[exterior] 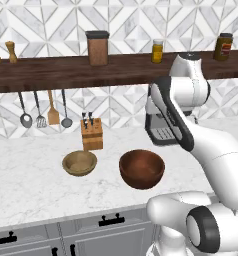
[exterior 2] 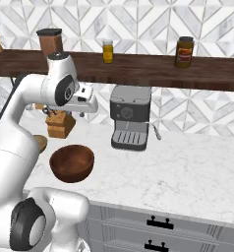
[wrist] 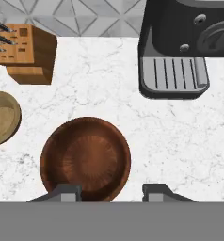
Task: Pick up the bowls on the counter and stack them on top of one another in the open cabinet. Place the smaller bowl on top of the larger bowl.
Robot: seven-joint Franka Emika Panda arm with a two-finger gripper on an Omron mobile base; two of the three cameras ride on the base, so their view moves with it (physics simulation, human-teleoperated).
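Counter (exterior: 21, 175), left to right: small bowl (exterior: 79, 163), tan, beside the knife block (exterior: 92, 134); large bowl (exterior: 142, 168), reddish-brown, just right of it, apart; coffee machine (exterior 2: 130, 117). Shelf (exterior: 66, 72) above: canister, jars, labels unreadable. Gripper (wrist: 111, 192): high above counter, fingers spread wide, empty; large bowl lies below, slightly left of centre.

Knife block (exterior: 92, 135) upright near the backsplash, coffee machine (exterior 2: 130, 117) off to its right. Ladle, slotted turner, spatula (exterior: 53, 114) hang on the wall. Canister (exterior: 97, 48), two jars, two wooden shakers up top.
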